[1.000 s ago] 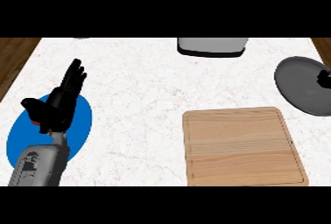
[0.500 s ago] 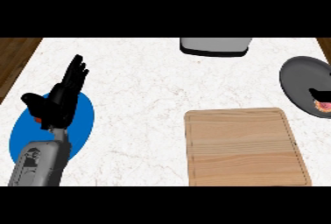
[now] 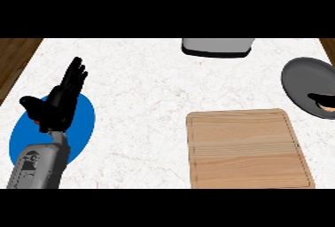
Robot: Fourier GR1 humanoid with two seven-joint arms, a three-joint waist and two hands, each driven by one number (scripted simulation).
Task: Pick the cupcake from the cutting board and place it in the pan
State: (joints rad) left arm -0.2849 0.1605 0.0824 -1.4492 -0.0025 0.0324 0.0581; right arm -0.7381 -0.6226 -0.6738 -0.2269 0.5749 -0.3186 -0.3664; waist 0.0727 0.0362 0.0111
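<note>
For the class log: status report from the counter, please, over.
Left hand open, resting over blue plate. Right hand barely in view at right edge, fingers over pan, cupcake beneath them. Cutting board bare. Nothing in the way.

Wide bare white marble counter [image 3: 163, 88] between blue oval plate [image 3: 82, 128] at left and light wooden cutting board [image 3: 245, 148], board top unoccupied, grey rectangular appliance [image 3: 216, 46] blocking far edge, dark round pan [image 3: 304, 84] at right edge

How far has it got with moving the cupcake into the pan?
The wooden cutting board is bare, so the pick-up looks done. At the right edge, black fingers of the right hand show over the dark grey pan beside something orange, seemingly the cupcake. Letting go and pulling away remain. The left hand rests open over a blue plate.
</note>
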